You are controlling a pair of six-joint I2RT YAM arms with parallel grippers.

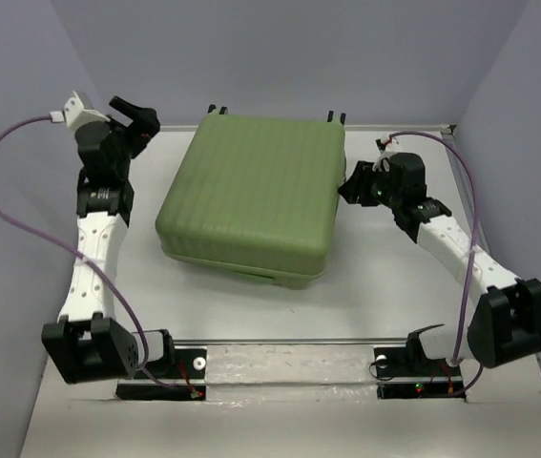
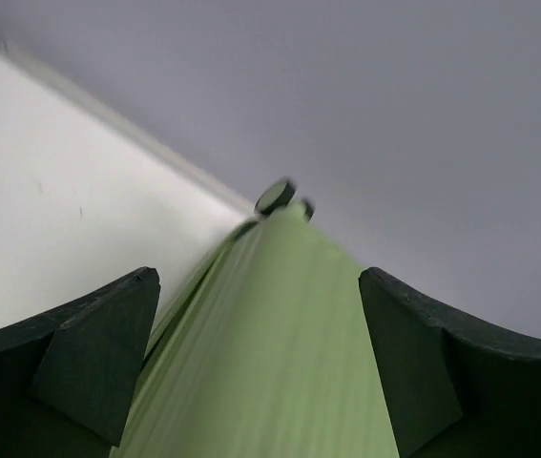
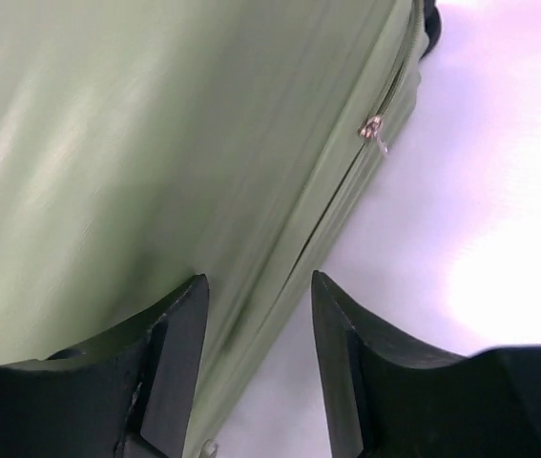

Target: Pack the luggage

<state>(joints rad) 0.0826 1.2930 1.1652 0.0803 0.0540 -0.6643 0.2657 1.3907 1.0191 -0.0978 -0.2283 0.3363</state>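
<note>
Green luggage (image 1: 251, 191) closed | left hand (image 1: 142, 116) agape | right hand (image 1: 350, 183) at its side

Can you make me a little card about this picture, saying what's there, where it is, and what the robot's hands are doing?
Thing: green suitcase, flat in the middle of the table
Lid: down
Wheels: black wheels at the far end
Zip: zipper pull on the side seam
Left gripper: open, empty, by the suitcase's far left corner
Right gripper: open, empty, at the suitcase's right side
</note>
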